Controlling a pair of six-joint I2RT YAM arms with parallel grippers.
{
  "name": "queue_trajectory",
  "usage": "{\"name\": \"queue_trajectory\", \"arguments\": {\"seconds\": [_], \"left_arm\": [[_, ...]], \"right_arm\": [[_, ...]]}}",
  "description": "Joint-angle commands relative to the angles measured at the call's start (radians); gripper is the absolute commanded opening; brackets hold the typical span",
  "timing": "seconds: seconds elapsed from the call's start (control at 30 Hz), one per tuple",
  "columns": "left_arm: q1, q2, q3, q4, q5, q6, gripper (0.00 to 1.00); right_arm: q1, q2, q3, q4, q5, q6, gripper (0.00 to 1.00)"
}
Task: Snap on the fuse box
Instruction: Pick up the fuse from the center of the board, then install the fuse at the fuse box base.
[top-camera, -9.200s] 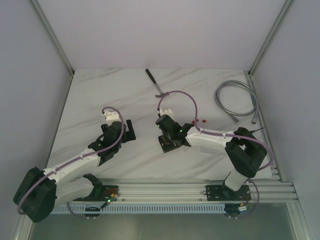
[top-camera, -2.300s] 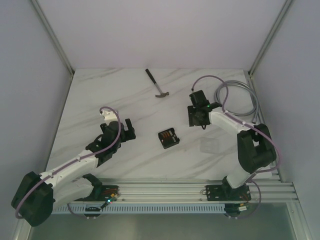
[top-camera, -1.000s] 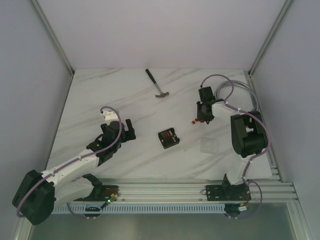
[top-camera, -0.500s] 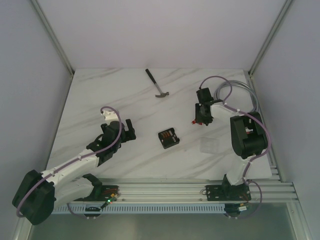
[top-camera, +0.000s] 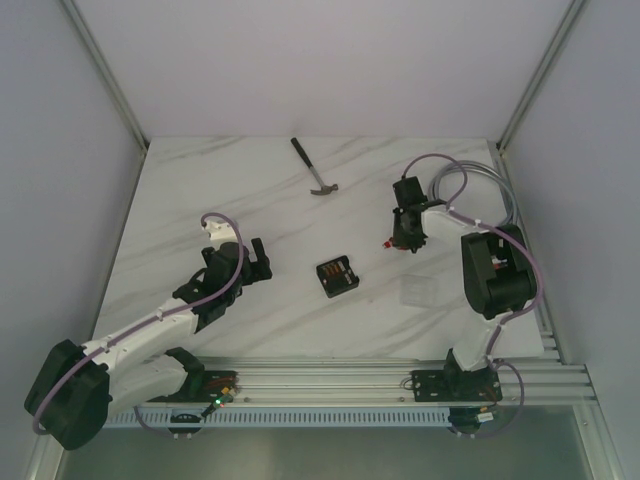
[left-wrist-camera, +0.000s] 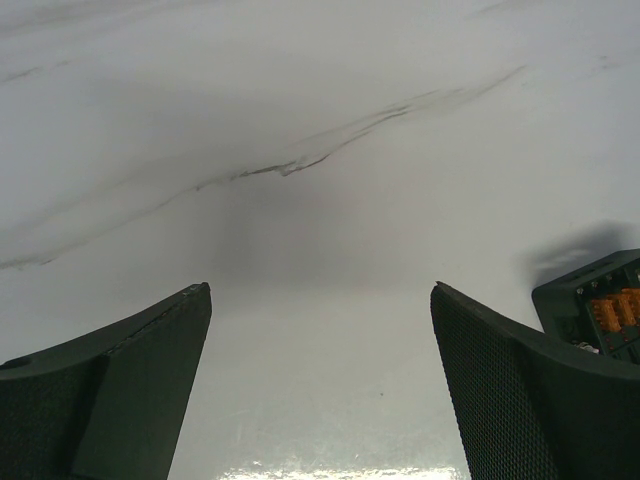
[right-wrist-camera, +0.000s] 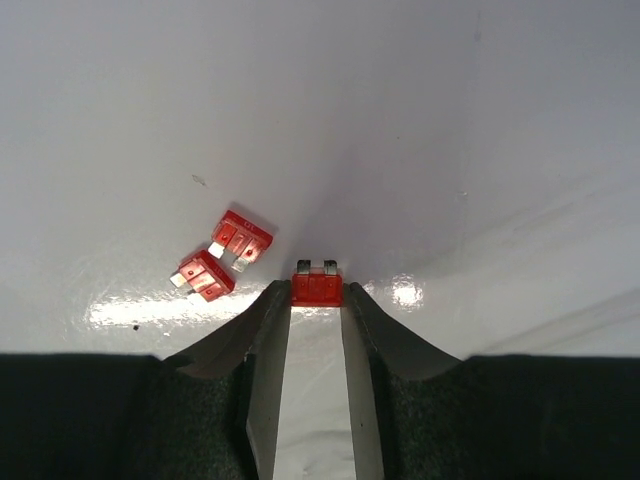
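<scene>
Swung away from the fuse box (top-camera: 337, 277) since the earliest view, with the right gripper (right-wrist-camera: 316, 292) now pinched onto one red fuse (right-wrist-camera: 316, 286) at far right, beside two loose fuses (right-wrist-camera: 240, 238). Shows the left gripper (left-wrist-camera: 318, 295) spread wide, holding nothing, near the single black square box mid-table, top open, orange fuses in its slots. Counted besides: one hammer (top-camera: 308, 162), one grey hose (top-camera: 485, 167), one clear cover (top-camera: 420, 291).

The right gripper (right-wrist-camera: 316, 300) no longer sits over the fuse box (top-camera: 337, 277), which now lies bare, but stands far to its right, pinching a red fuse (right-wrist-camera: 316, 288) beside two loose fuses (right-wrist-camera: 241, 236).
</scene>
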Motion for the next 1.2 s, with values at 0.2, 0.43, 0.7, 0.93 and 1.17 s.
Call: {"name": "queue_trajectory", "arguments": {"seconds": [0.2, 0.43, 0.7, 0.93, 1.17], "left_arm": [[0.007, -0.009, 0.007, -0.012, 0.016, -0.009, 1.00], [0.007, 0.026, 0.048, 0.029, 0.114, -0.050, 1.00], [0.007, 0.140, 0.178, 0.115, 0.275, -0.087, 0.99], [0.009, 0.245, 0.285, 0.181, 0.437, -0.128, 0.92], [0.010, 0.313, 0.347, 0.254, 0.591, -0.202, 0.84]], "right_arm": [[0.010, -0.028, -0.054, -0.076, 0.028, 0.001, 0.25], [0.060, -0.124, -0.076, -0.013, -0.002, -0.052, 0.24], [0.149, -0.261, -0.104, 0.078, -0.125, -0.121, 0.22], [0.246, -0.400, -0.151, 0.193, -0.244, -0.203, 0.22], [0.317, -0.487, -0.208, 0.298, -0.356, -0.261, 0.22]]}}
